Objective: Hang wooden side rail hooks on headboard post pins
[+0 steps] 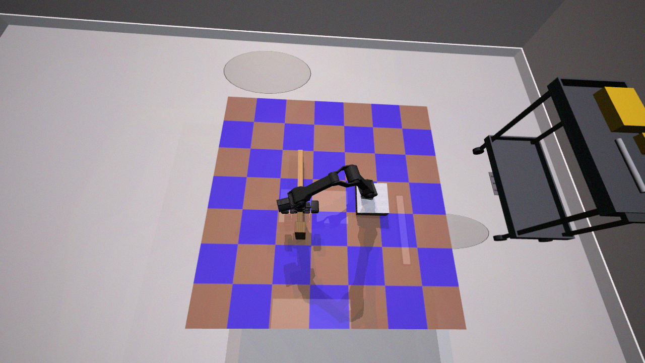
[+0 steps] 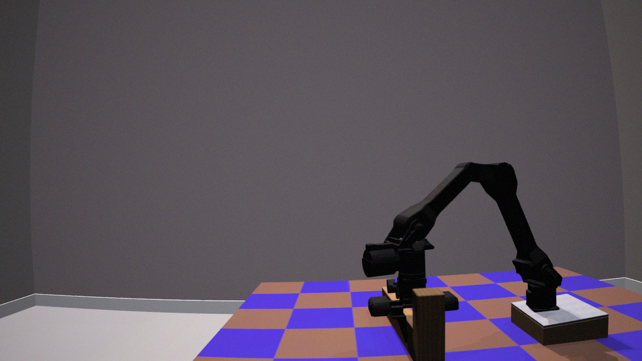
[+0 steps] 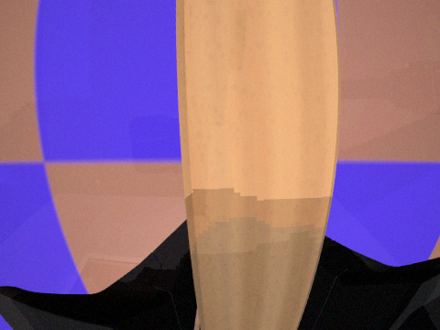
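Note:
The long wooden side rail (image 1: 300,168) (image 3: 258,115) runs from the upper part of the checkered mat toward the headboard post, in line with it. The headboard post (image 1: 300,229) (image 2: 428,325) stands upright at the rail's near end. My gripper (image 1: 301,212) points down and is shut on the rail, close behind the post; its black fingers flank the rail at the bottom of the wrist view. The steel hooks, the slot and the pins are hidden in all views, so I cannot tell whether the hooks sit on the pins. Whether the rail's far end touches the table is unclear.
The arm's base stands on a block with a white top (image 1: 379,198) (image 2: 583,309), right of the rail and post. The checkered mat (image 1: 329,263) lies below. A dark wheeled cart (image 1: 532,180) with a yellow box (image 1: 624,106) stands off the mat at the far right.

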You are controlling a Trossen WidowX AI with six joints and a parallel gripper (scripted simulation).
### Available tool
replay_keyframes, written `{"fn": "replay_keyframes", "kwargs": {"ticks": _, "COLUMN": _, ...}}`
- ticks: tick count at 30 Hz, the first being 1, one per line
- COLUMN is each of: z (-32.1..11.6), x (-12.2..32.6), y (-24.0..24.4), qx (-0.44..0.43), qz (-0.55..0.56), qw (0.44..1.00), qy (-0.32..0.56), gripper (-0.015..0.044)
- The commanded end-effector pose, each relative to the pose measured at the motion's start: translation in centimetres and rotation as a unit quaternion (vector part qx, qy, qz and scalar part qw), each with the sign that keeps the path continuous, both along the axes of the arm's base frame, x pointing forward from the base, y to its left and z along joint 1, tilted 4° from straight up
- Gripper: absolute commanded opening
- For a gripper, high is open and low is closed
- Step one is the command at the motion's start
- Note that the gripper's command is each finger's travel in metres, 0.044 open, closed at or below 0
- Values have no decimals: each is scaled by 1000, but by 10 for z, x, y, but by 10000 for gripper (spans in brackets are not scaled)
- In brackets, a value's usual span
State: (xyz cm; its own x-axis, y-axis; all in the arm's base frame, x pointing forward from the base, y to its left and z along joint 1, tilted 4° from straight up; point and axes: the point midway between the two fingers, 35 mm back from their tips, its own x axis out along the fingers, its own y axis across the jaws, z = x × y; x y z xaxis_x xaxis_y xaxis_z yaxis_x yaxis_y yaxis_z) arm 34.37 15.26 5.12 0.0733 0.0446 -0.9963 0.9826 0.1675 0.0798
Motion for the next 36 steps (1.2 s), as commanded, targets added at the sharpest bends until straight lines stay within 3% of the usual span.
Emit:
{"fn": "replay_keyframes", "kwargs": {"ticks": 1, "z": 0, "x": 1, "y": 2, "qx": 4, "qz": 2, "qw": 1000, "qy": -3, "gripper": 0}}
{"fn": "replay_keyframes", "kwargs": {"ticks": 3, "z": -1, "x": 1, "y": 2, "qx": 4, "qz": 2, "qw": 1000, "qy": -3, "gripper": 0}}
{"fn": "replay_keyframes", "kwargs": {"ticks": 15, "z": 0, "x": 0, "y": 0, "qx": 0, "qz": 0, "qw": 1000, "qy": 0, "gripper": 315}}
{"fn": "replay_keyframes", "kwargs": {"ticks": 20, "z": 26, "x": -2, "y": -1, "qx": 3, "qz": 1, "qw": 1000, "qy": -2, "gripper": 440}}
{"fn": "replay_keyframes", "kwargs": {"ticks": 36, "z": 38, "x": 1, "y": -32, "qx": 3, "qz": 2, "qw": 1000, "qy": -3, "gripper": 440}}
